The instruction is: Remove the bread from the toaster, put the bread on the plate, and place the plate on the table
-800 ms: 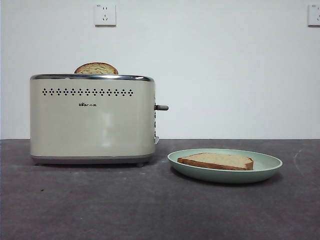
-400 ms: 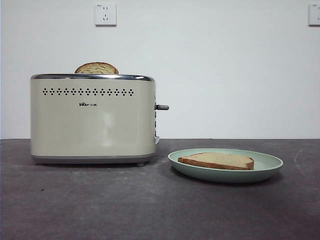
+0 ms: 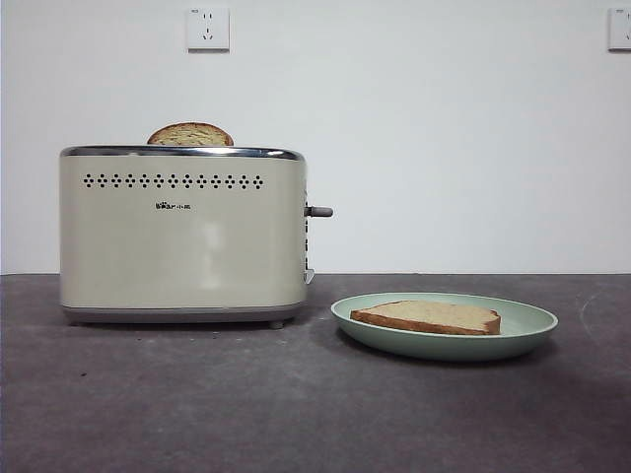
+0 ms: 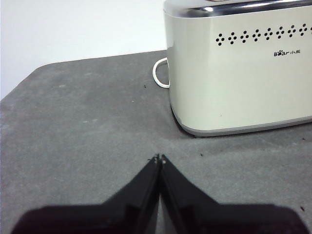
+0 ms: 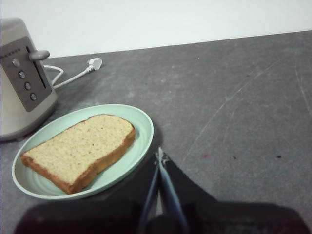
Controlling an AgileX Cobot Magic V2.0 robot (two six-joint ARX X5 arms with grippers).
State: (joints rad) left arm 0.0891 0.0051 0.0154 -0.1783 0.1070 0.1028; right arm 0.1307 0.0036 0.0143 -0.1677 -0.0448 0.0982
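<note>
Toaster (image 3: 182,235): cream box with a chrome top rim, a row of dot vents and a small logo on its face; stands on the table at the left of the front view. Grey lever (image 3: 318,211) sticks out of its end nearest the plate.
Second slice (image 3: 190,135): narrow, rounded brown top, poking up out of the toaster's slot.
Bread (image 3: 427,316): flat slice, pale tan face and darker crust, lying on the plate and not in the toaster.
Plate (image 3: 537,322): pale green, shallow, raised rim; sits on the table just beside the toaster's lever end, apart from it.
Table (image 3: 197,404): dark grey-brown, matte, with faint pale scuff lines.
Cord (image 5: 73,77): white, lying on the table behind the toaster, plug end free.
Wall sockets: one (image 3: 207,29) above the toaster, one (image 3: 619,29) at the far right of the wall.
Left gripper (image 4: 160,158): jaws pressed together tip to tip, holding nothing; low over bare table, near the toaster's vented face but clear of it.
Right gripper (image 5: 160,157): jaws closed to a thin line, holding nothing; tips just beside the plate's rim, apart from the bread.
Arms in front view: neither one shows.
</note>
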